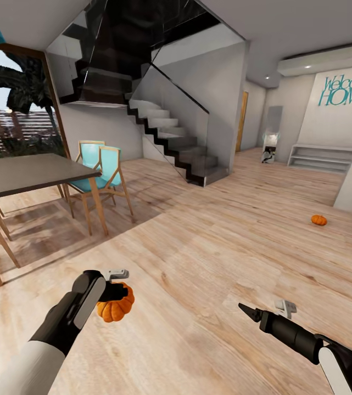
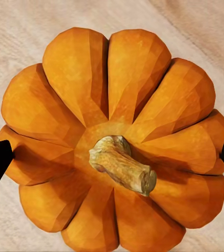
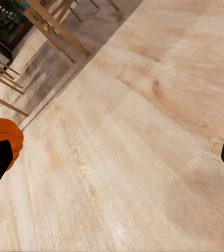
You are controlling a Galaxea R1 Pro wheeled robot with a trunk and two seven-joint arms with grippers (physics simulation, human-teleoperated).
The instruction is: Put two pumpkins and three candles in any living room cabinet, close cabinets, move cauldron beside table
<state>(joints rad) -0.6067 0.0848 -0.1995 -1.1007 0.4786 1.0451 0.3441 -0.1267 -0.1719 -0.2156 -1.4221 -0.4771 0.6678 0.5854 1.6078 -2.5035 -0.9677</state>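
Pale wood floor point(image 1: 208, 263) lies beneath the left gripper point(image 2: 112, 157), clamped on a ribbed orange pumpkin point(image 2: 117, 105) with tan stem; right gripper point(image 3: 112, 163) spread wide, another pumpkin point(image 1: 319, 220) far ahead.

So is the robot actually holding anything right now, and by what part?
The left tool has a pumpkin gripped across its ribbed sides, stem free. The right tool holds nothing.

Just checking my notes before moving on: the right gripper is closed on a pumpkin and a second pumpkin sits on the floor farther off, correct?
Wrong arm. The left gripper is on the pumpkin, as the left wrist view shows, with a fingertip at each side. The right gripper holds nothing. The second pumpkin does sit farther off on the floor.
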